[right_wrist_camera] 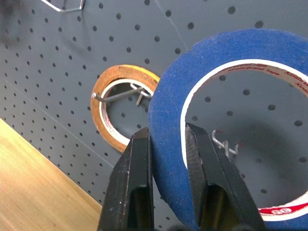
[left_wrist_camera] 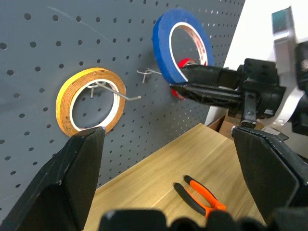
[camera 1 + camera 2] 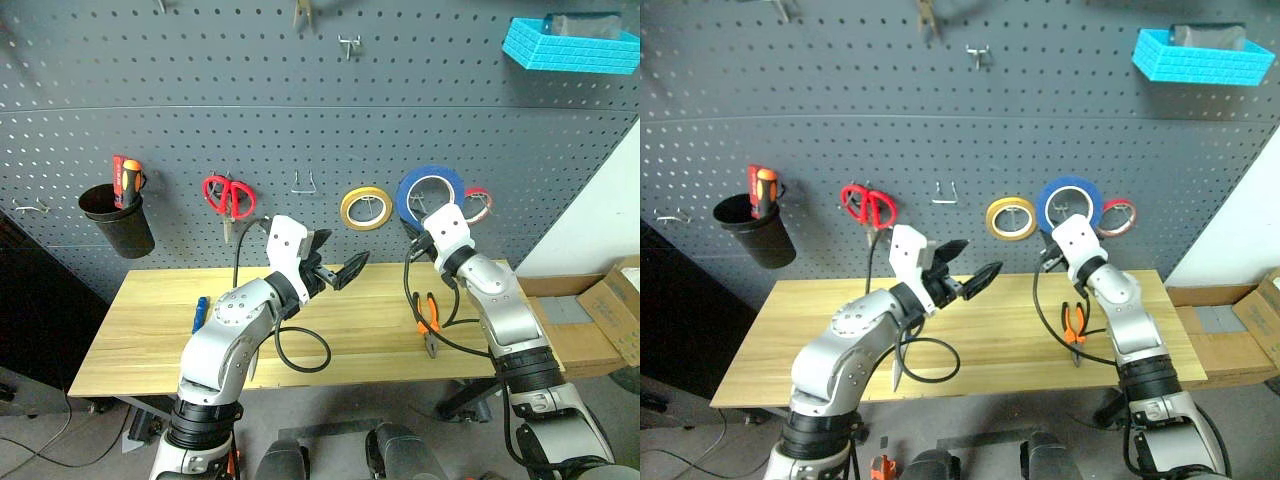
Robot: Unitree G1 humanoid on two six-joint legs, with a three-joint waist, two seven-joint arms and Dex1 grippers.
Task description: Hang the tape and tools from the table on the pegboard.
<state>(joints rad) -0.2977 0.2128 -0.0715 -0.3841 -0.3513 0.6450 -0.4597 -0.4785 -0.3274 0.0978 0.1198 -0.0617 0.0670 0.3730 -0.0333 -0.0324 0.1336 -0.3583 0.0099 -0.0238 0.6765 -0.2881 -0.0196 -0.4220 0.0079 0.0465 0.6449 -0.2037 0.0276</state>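
Clamped on the wall of the blue tape roll (image 1: 168, 144), the right gripper (image 1: 168, 159) holds the ring upright against the pegboard (image 3: 250, 110), one finger inside the ring and one outside, while the left gripper (image 3: 335, 262) hangs over the table (image 3: 150, 330) with its fingers spread wide and nothing between them. The roll sits low on the board between the yellow roll (image 3: 364, 208), which hangs on its own hook, and the red roll (image 3: 478, 203) just beside it on the far side. Through the ring's opening in the right wrist view a bare metal hook (image 1: 225, 143) shows; whether the roll's inner edge is past its tip or just short of it I cannot tell from these angles. So the step in hand looks like hanging the tape, with the tools left for later: the pliers (image 3: 429, 318) lie on the table below the right arm, and a small blue-handled screwdriver (image 3: 199, 313) lies near the left edge of the tabletop. The next move, as I judge it, calls for easing the ring over that hook until its upper inner edge rests on the wire, then spreading the fingers slowly and backing straight off so the roll is not dragged off again.
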